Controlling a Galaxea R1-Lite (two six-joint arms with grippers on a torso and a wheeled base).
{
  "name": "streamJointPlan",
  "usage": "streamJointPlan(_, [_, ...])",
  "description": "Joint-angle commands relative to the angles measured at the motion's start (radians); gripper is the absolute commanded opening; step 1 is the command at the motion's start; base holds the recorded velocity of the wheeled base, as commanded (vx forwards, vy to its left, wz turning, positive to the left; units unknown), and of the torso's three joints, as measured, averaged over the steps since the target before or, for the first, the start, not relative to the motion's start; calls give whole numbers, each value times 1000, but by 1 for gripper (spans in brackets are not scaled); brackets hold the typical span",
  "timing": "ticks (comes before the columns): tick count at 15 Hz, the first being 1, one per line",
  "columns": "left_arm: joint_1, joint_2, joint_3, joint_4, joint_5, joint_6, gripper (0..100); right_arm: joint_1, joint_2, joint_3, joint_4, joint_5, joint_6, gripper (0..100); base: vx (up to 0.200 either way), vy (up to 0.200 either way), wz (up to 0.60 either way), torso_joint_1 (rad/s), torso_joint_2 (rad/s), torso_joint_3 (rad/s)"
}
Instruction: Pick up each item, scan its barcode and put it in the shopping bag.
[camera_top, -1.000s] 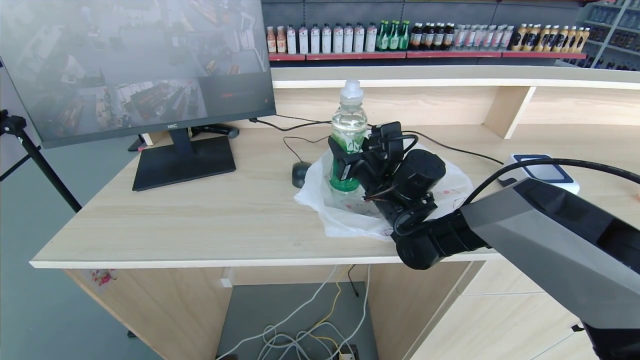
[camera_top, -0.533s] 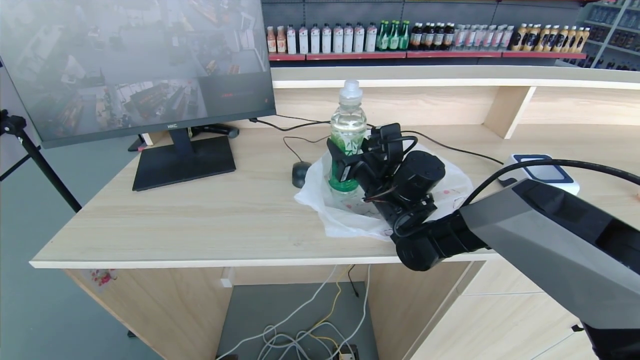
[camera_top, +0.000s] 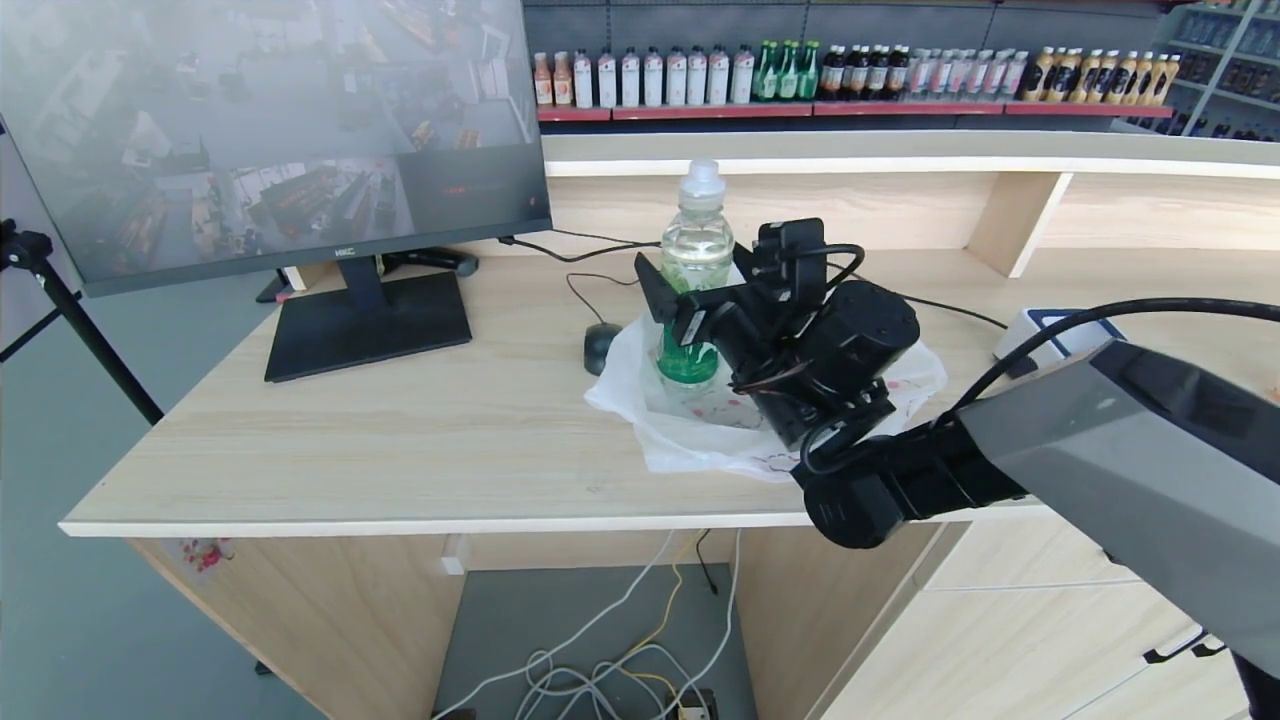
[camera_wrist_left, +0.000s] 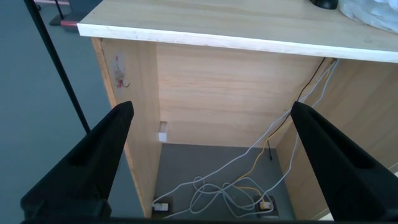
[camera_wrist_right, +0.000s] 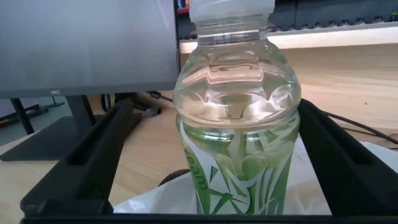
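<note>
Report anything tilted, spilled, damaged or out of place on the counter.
Nothing stands out. The bottle stands upright in the shopping bag on the counter, cap on, with no liquid spilled around it. The right end effector sits open on either side of the bottle, not clamping it.

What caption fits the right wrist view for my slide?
Right gripper, jaws open, either side of the upright bottle standing in the shopping bag.
</note>
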Motion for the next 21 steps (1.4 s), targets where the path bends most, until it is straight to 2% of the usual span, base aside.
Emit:
streamJointPlan(1, [0, 0, 0, 1, 0, 0, 100, 1, -117, 110, 2, 28, -23, 100, 0, 0, 0, 0, 0, 0])
streamJointPlan(3, [0, 0, 0, 1, 1, -2, 100, 20, -199, 268, -29, 49, -45, 100, 0, 0, 0, 0, 0, 0])
streamJointPlan(5, [0, 0, 0, 1, 0, 0, 100, 24, -282, 497, -124, 54, -48, 100, 0, 0, 0, 0, 0, 0])
streamJointPlan(7, [0, 0, 0, 1, 1, -2, 100, 24, -320, 613, -182, 48, -43, 100, 0, 0, 0, 0, 0, 0])
streamJointPlan(10, [0, 1, 0, 1, 1, -2, 100, 53, -410, 761, -182, 46, -19, 100, 0, 0, 0, 0, 0, 0])
streamJointPlan(16, [0, 0, 0, 1, 0, 0, 100, 66, -455, 848, -182, 46, -20, 100, 0, 0, 0, 0, 0, 0])
streamJointPlan(19, [0, 0, 0, 1, 0, 0, 100, 66, -463, 848, -182, 46, -20, 100, 0, 0, 0, 0, 0, 0])
streamJointPlan(21, [0, 0, 0, 1, 0, 0, 100, 69, -484, 857, -182, 46, -20, 100, -200, 0, 0, -2, 2, 2])
